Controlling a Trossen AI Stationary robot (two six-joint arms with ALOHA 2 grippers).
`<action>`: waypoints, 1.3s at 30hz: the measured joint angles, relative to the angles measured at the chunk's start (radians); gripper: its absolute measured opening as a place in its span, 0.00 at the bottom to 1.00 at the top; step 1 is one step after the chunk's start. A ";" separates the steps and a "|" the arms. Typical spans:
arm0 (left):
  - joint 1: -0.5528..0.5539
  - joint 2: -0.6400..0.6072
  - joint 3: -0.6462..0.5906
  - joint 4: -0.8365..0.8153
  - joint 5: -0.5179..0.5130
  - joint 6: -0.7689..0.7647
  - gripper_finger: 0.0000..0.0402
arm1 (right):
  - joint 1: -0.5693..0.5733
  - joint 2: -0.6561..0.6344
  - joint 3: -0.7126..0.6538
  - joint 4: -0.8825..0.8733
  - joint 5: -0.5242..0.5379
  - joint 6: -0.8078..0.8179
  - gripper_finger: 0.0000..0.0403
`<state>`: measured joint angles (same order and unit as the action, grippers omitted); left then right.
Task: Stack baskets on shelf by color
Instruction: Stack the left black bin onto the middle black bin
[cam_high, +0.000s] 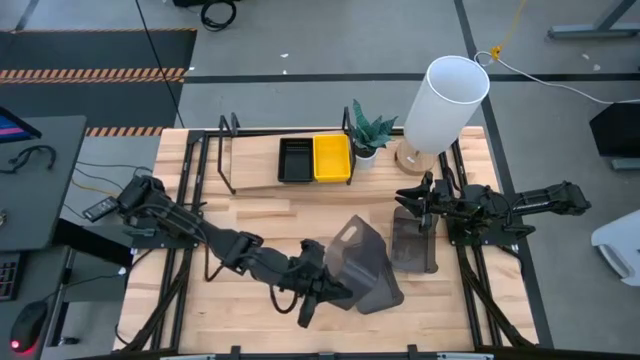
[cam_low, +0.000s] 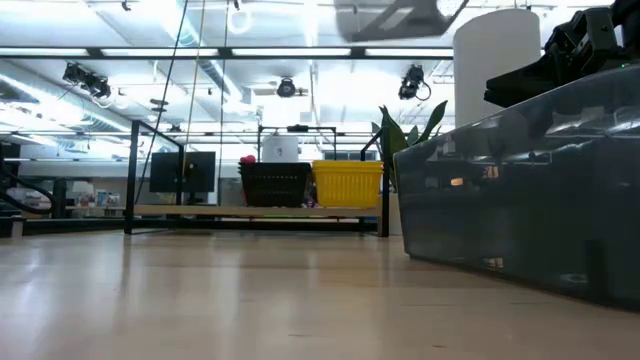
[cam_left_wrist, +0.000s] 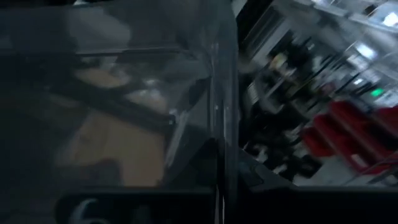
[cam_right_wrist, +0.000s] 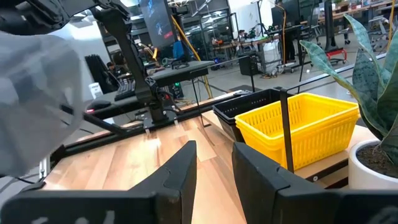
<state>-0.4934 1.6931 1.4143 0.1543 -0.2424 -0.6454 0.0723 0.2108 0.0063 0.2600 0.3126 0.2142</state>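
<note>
My left gripper is shut on a smoky grey basket at the table's near middle. The basket is tilted and fills the left part of the left wrist view. A second grey basket rests on its base on the table to its right. My right gripper hovers open and empty just beyond that basket's far end; it also shows in the right wrist view. A black basket and a yellow basket sit side by side on the shelf at the far edge. My left gripper holds the grey basket by its near left wall, coming from the table's left and slanting. The basket's translucent wall edge stands right in front of the wrist camera and hides the fingers. The basket is tilted; I cannot tell whether its lower edge touches the table.
A potted plant and a tall white cylinder lamp stand at the far right, beside the shelf's right post. In the low view the grey basket blocks the right side. Bare tabletop lies between the shelf and my left arm.
</note>
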 joint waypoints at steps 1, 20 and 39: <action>0.000 0.001 0.000 0.023 0.002 0.000 0.03 | 0.000 0.000 0.000 0.000 0.000 0.000 0.27; 0.035 0.185 0.207 0.007 0.001 -0.022 0.02 | 0.000 0.000 0.000 0.001 0.000 0.000 0.27; 0.100 0.432 0.621 -0.615 0.083 -0.081 0.02 | 0.000 0.000 0.000 0.000 0.000 0.000 0.27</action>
<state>-0.3936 2.1250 2.0354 -0.4612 -0.1598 -0.7265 0.0723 0.2111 0.0063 0.2596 0.3130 0.2142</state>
